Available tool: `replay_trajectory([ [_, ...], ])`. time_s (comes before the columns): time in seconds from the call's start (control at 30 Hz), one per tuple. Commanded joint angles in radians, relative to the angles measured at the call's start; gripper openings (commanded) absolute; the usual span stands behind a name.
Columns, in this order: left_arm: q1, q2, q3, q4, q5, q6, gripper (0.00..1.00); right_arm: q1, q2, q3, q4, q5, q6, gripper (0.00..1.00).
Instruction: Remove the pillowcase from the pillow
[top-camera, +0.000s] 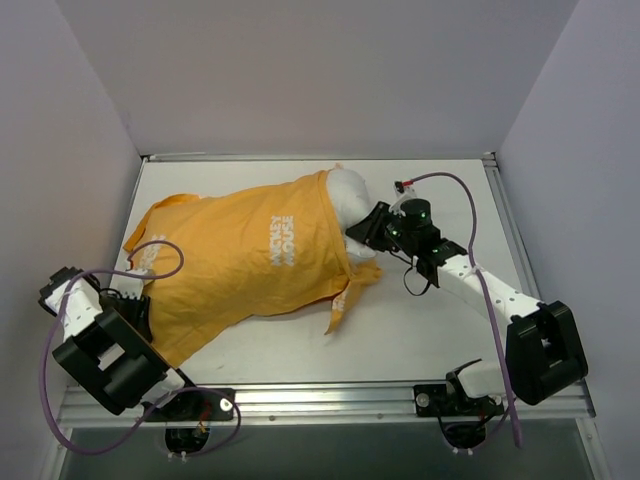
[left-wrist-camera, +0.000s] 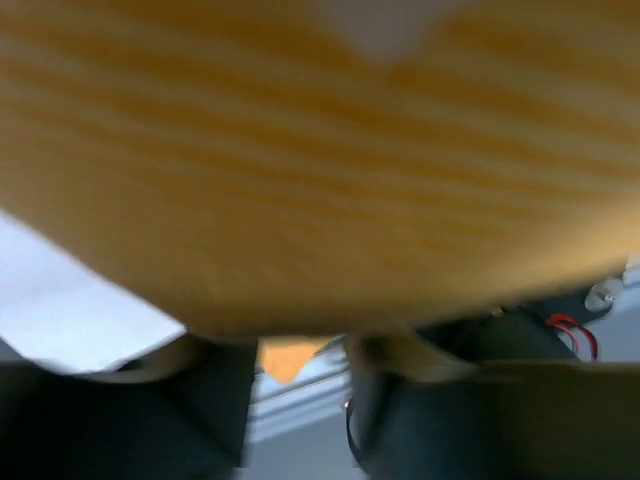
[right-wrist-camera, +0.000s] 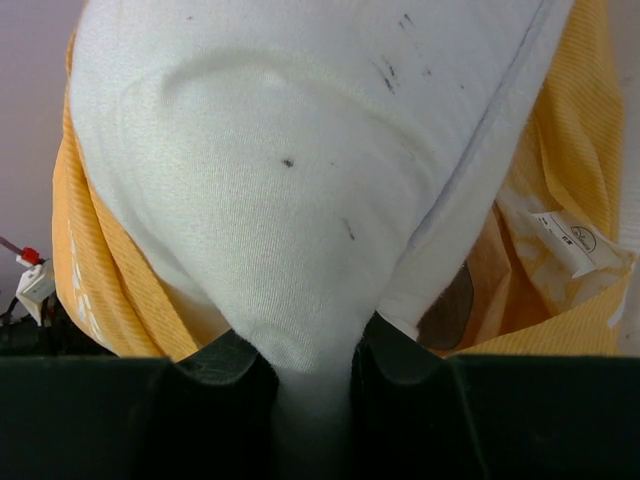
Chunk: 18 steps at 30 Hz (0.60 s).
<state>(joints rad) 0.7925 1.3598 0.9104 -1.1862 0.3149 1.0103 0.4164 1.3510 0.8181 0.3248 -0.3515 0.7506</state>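
Note:
The orange-yellow pillowcase (top-camera: 240, 260) lies across the table with white "MICKEY MOUSE" lettering facing up. At its right opening the white pillow (top-camera: 350, 192) sticks out. My right gripper (top-camera: 366, 228) is shut on that end; in the right wrist view the fingers (right-wrist-camera: 225, 365) pinch a corner of the pillow (right-wrist-camera: 290, 190), with the pillowcase (right-wrist-camera: 95, 280) bunched behind it. My left gripper (top-camera: 140, 300) sits at the pillowcase's lower left edge. The left wrist view is blurred: orange pillowcase (left-wrist-camera: 320, 170) drapes over the left gripper (left-wrist-camera: 295, 352), whose jaws stand apart with a small fold hanging in the gap.
Grey walls enclose the table (top-camera: 440, 320) on the left, back and right. A metal rail (top-camera: 330, 400) runs along the near edge, with both arm bases on it. A purple cable (top-camera: 455, 185) loops above the right arm. A white label (right-wrist-camera: 565, 238) hangs inside the pillowcase opening.

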Motion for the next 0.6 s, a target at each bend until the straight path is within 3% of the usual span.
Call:
replay_trajectory([
  [0.0, -0.001, 0.01, -0.067, 0.189, 0.009, -0.019, 0.38, -0.034, -0.039, 0.019, 0.094, -0.043, 0.003, 0.0],
  [0.1, 0.004, 0.039, -0.123, 0.291, -0.023, -0.047, 0.02, -0.057, -0.033, 0.029, 0.1, -0.063, 0.006, 0.0],
  [0.27, 0.082, 0.019, -0.079, 0.405, -0.057, -0.165, 0.02, -0.158, -0.055, 0.035, 0.079, -0.112, 0.001, 0.0],
  [0.37, 0.117, 0.002, 0.011, 0.422, -0.094, -0.188, 0.02, -0.238, -0.087, 0.081, -0.032, -0.135, -0.06, 0.0],
  [0.57, 0.14, 0.05, 0.137, 0.453, -0.163, -0.179, 0.02, -0.504, -0.174, 0.099, -0.124, -0.243, -0.115, 0.0],
])
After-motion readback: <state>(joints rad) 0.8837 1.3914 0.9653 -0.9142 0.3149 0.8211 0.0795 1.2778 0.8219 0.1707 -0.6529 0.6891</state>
